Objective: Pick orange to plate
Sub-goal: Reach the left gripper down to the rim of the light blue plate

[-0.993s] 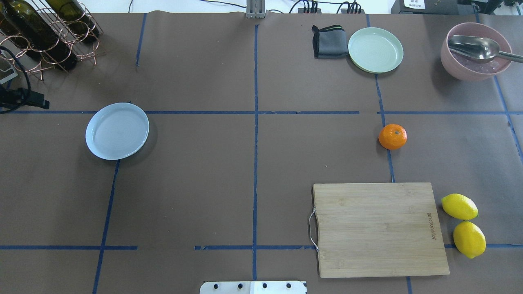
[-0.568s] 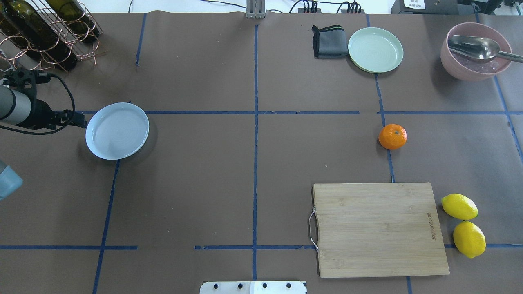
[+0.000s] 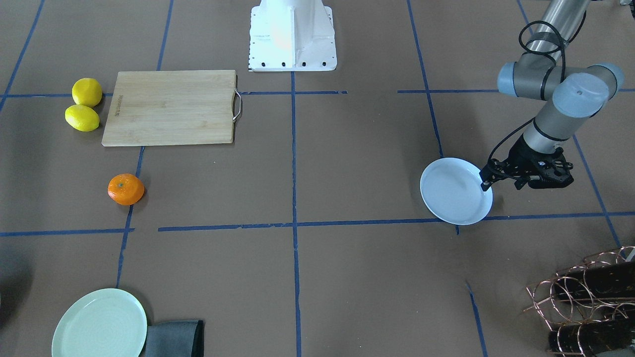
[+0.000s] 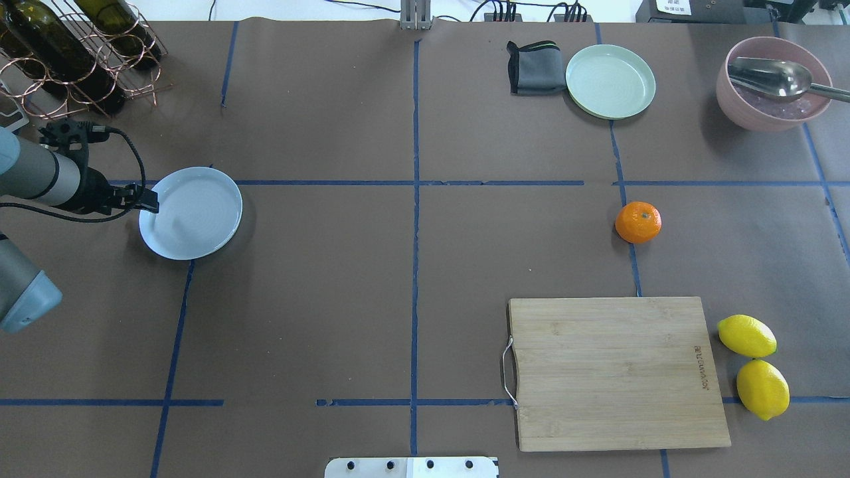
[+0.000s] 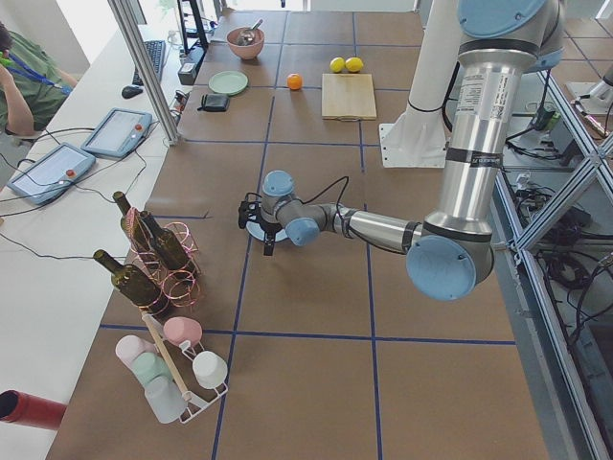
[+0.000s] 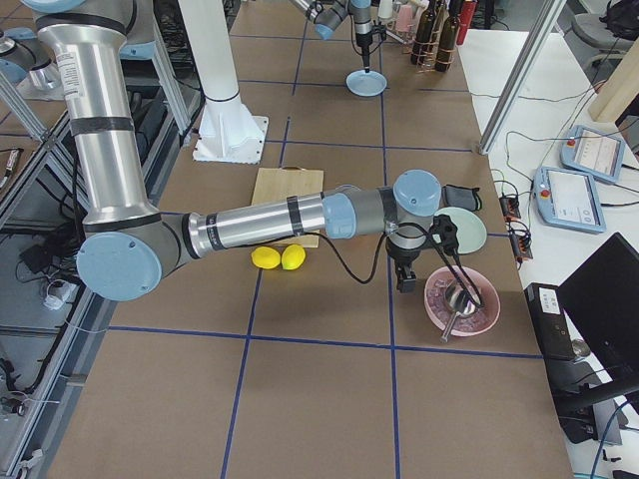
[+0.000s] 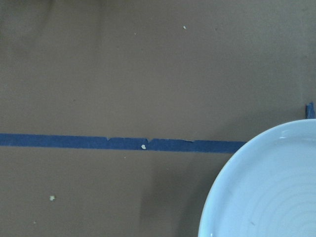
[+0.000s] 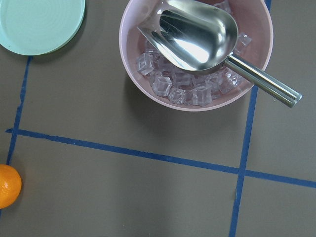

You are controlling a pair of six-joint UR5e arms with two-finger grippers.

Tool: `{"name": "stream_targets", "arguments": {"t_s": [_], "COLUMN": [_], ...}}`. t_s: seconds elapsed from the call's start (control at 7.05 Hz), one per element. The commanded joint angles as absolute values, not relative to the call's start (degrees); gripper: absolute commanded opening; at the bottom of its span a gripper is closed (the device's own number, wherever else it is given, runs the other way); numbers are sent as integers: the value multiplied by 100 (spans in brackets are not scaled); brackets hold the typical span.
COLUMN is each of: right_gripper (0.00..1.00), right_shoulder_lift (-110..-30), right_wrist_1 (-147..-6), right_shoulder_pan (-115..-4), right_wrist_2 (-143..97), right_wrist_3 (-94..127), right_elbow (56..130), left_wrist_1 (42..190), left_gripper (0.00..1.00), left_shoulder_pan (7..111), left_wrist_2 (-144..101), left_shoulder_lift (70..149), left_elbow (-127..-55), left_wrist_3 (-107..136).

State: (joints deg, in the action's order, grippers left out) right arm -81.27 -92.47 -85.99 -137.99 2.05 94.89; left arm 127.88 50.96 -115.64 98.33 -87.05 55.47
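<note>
The orange (image 4: 638, 222) lies on the table's right half, on a blue tape line, with nothing touching it; it also shows in the front view (image 3: 126, 189) and at the right wrist view's lower left edge (image 8: 7, 185). The pale bluish-white plate (image 4: 190, 212) sits empty on the left half. My left gripper (image 4: 133, 199) hangs open and pointing down at the plate's left rim (image 3: 501, 186), holding nothing. The left wrist view looks down on the plate's edge (image 7: 266, 192). My right gripper (image 6: 404, 277) hovers near the pink bowl, seen only from the side; it is open and holds nothing.
A mint-green plate (image 4: 610, 81) and a folded grey cloth (image 4: 533, 68) sit at the far right. A pink bowl (image 4: 736, 109) holds ice and a metal scoop. A wooden cutting board (image 4: 614, 372) and two lemons (image 4: 746, 335) lie near right. A wine rack (image 4: 73, 53) stands far left.
My left arm has come in from the left edge and moved right, bringing its gripper to the plate's left rim. The orange and the plate have not moved.
</note>
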Motion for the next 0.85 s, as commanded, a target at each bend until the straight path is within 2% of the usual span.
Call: {"name": "stream_targets", "arguments": {"t_s": [0.0, 0.28, 0.57, 0.71], "right_gripper": [100, 100, 100, 100], "right_shoulder_lift": [-8121, -8121, -8121, -8121], "right_wrist_1": [-9246, -9246, -9246, -9246], "right_shoulder_pan": [-8596, -8596, -8596, -8596], "right_wrist_2": [-13799, -13799, -13799, -13799], "right_wrist_3": [211, 211, 211, 211], "right_elbow": [9492, 9501, 9501, 9501], "left_wrist_1": [12788, 12788, 12788, 12788], "left_gripper": [78, 64, 54, 42], "left_shoulder_pan": [5045, 5036, 4984, 4975], "left_wrist_2": [-11549, -11549, -11549, -11549], "left_shoulder_lift": [9905, 9914, 9914, 9914], "left_elbow": [-8640, -8613, -8605, -8604], "left_wrist_3": [5555, 5555, 5555, 5546]}}
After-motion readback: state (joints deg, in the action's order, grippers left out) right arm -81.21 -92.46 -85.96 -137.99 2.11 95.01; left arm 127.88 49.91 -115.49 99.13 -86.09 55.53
